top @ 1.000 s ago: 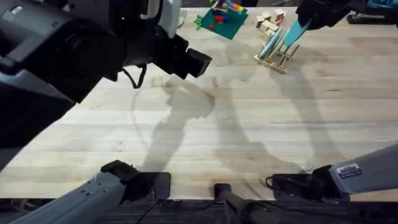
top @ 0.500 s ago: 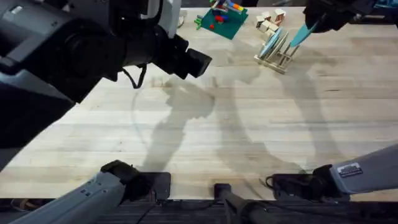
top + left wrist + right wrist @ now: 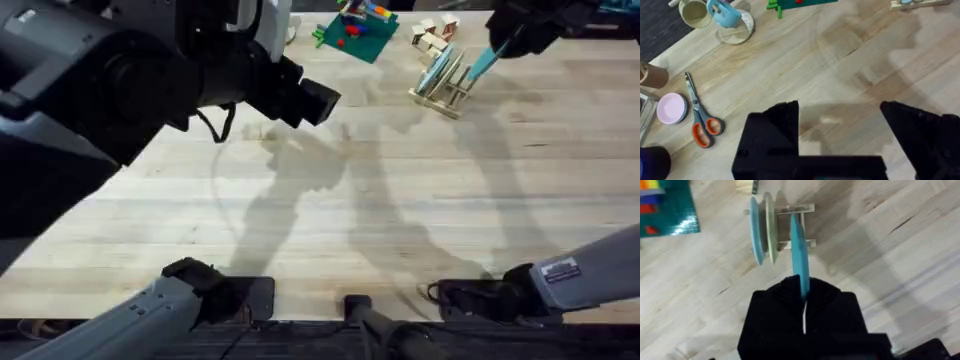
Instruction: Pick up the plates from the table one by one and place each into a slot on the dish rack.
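The sky-blue plate (image 3: 800,255) is up in the air, edge-on, pinched by the right tool (image 3: 804,296), hanging just over the dish rack (image 3: 445,92) in the upper right of the overhead view. In the right wrist view its rim sits over the open end of the rack, next to the two plates already standing there: a cream-yellow plate (image 3: 771,227) and a paler blue plate (image 3: 755,230), side by side and upright between the dowels.

So progress looks pretty good to me: two plates slotted, a third gripped and lined up but not yet down between the pegs. I can't spot any other plates lying on the worktop (image 3: 400,200), so this could well be the last one, though the big dark left arm blocks a chunk of the overhead view, so no promises.

The left tool (image 3: 840,130) hangs above bare wood with its fingers spread apart, nothing in them. Around it in the left wrist view there's a pair of orange-handled scissors (image 3: 699,117), a small pink dish (image 3: 671,108) and a mug (image 3: 695,12) at the upper left. A green block board (image 3: 357,32) sits at the top of the overhead view, left of the rack.
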Tool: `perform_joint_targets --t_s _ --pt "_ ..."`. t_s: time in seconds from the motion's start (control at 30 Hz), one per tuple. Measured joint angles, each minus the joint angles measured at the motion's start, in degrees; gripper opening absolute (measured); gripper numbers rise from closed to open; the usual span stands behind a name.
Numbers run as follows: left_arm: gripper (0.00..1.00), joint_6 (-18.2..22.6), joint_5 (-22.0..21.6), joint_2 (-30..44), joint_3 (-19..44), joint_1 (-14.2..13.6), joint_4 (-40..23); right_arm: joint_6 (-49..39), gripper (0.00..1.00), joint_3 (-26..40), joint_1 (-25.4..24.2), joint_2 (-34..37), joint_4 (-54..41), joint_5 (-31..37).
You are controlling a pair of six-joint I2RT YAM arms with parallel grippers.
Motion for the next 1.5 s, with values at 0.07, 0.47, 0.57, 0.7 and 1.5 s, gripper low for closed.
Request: perform_joint_targets --t_s 0.07,0.47,0.57,0.7,1.5 --pt "0.994 0.0 0.0 0.0 0.0 0.0 0.0 0.0 0.030 -0.2 -0.1 1.5 0.1 0.0" --pt "0.994 0.0 0.0 0.0 0.0 0.0 -0.1 -0.5 0.031 -0.6 -0.3 6.6 3.8 -1.5" --pt "0.993 0.0 0.0 0.0 0.0 0.0 -0.1 -0.7 0.031 -0.6 -0.4 6.8 4.4 -2.0" --pt "0.993 0.0 0.0 0.0 0.0 0.0 -0.1 -0.7 0.030 -0.6 -1.1 6.8 4.7 -2.4" --pt "0.993 0.0 0.0 0.0 0.0 0.0 -0.1 -3.9 0.031 -0.8 -3.3 12.2 6.8 -7.2"
